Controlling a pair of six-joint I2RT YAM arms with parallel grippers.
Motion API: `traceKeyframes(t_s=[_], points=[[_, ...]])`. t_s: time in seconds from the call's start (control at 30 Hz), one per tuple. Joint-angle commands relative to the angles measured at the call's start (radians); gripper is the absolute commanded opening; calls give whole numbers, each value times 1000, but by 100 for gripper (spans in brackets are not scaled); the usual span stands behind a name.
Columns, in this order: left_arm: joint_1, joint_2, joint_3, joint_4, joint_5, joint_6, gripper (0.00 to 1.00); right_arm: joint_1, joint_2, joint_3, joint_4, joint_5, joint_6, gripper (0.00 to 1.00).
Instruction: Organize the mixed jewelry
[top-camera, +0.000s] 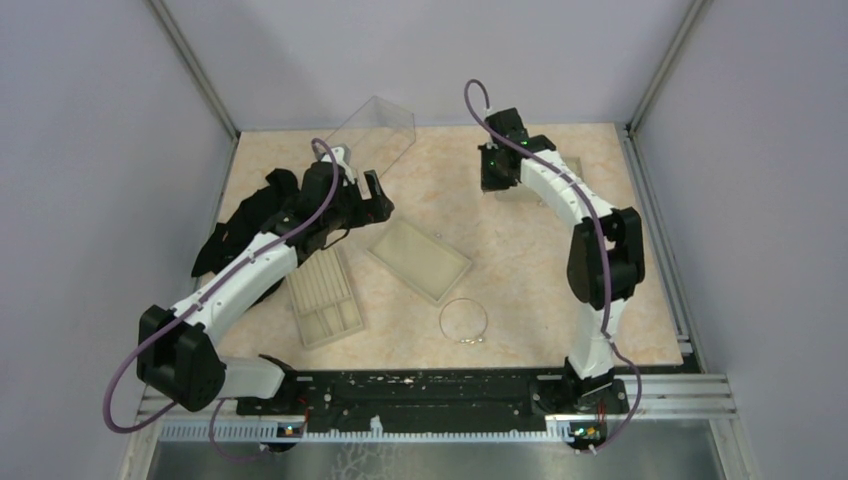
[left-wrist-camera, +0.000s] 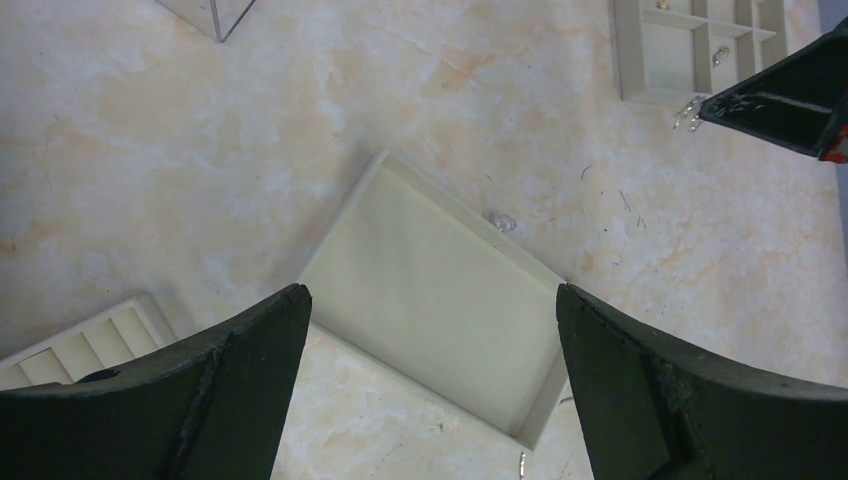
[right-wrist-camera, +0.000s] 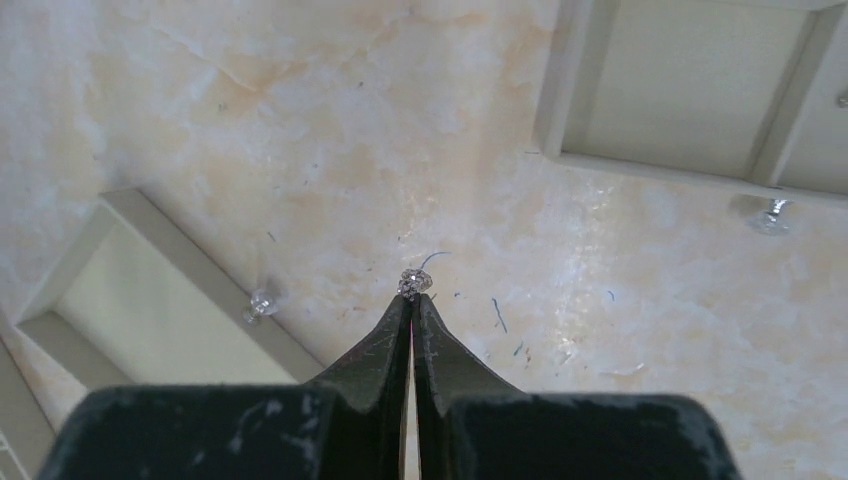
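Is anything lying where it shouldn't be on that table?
Yes. A silver wire hoop lies loose on the bare table, and a tiny sparkly stud sits just outside the flat tray, against its rim, not in it.

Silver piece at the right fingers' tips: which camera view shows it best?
Right wrist: the silver piece sits centre frame, pinched at the tips of the shut right fingers. Left wrist shows it as a small distant glint; the top view cannot resolve it.
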Motion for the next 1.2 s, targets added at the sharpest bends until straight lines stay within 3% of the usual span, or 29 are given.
traceKeyframes(t_s=[0.0, 0.4, 0.87, 0.93, 1.03, 1.17], points=[[-2, -22, -5, 16, 6, 11, 99, -69, -92, -3, 25, 5, 61, 0], [-1, -10, 3, 13, -3, 25, 99, -285, 11, 47, 47, 69, 99, 0], [-3, 34, 31, -3, -18, -11, 99, -357, 206, 208, 48, 135, 113, 0], [-3, 32, 30, -7, -23, -7, 99, -358, 235, 242, 26, 147, 121, 14], [-3, 32, 33, -9, -29, -6, 99, -359, 247, 265, 21, 159, 125, 43], [-2, 39, 44, -10, -22, -2, 99, -360, 226, 300, 7, 139, 125, 44]])
